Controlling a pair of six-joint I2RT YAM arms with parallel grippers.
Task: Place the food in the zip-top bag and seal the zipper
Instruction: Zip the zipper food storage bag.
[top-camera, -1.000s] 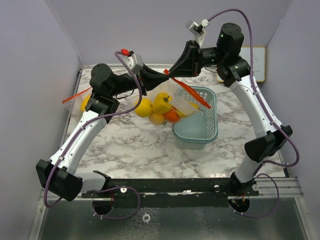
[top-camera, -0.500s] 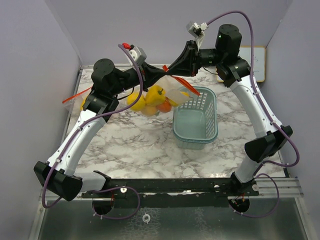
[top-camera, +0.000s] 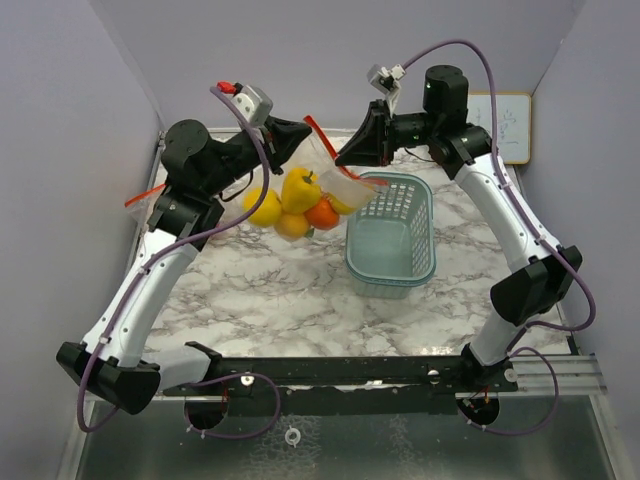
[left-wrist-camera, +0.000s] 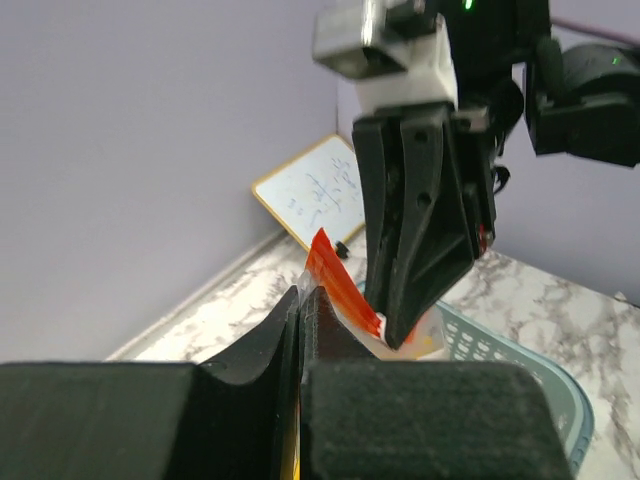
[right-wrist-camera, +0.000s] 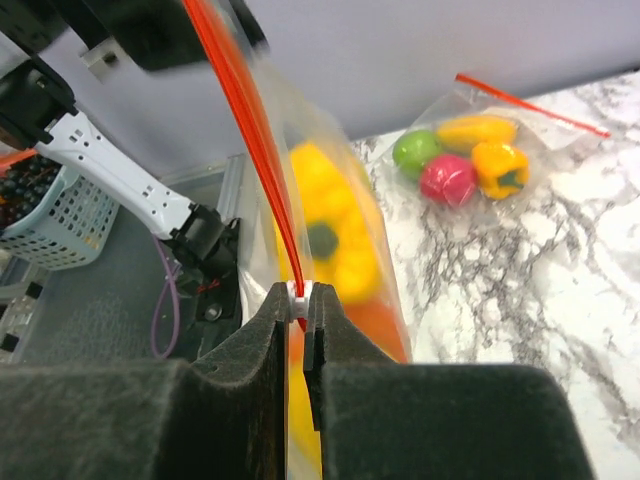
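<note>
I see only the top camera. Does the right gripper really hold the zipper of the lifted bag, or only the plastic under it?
Observer: In the right wrist view the right gripper is shut on the red zipper strip itself.
Operator: And the left one?
Observer: In its wrist view the left gripper is shut on the edge of the bag, beside the strip's end.
Operator: Is other food anywhere?
Observer: A second bag lies on the table, with green, pink, yellow and orange fruits inside.

White links (top-camera: 150, 288), black joints (top-camera: 185, 150), purple cables (top-camera: 462, 42); black left gripper (top-camera: 303, 132) and right gripper (top-camera: 343, 157).
</note>
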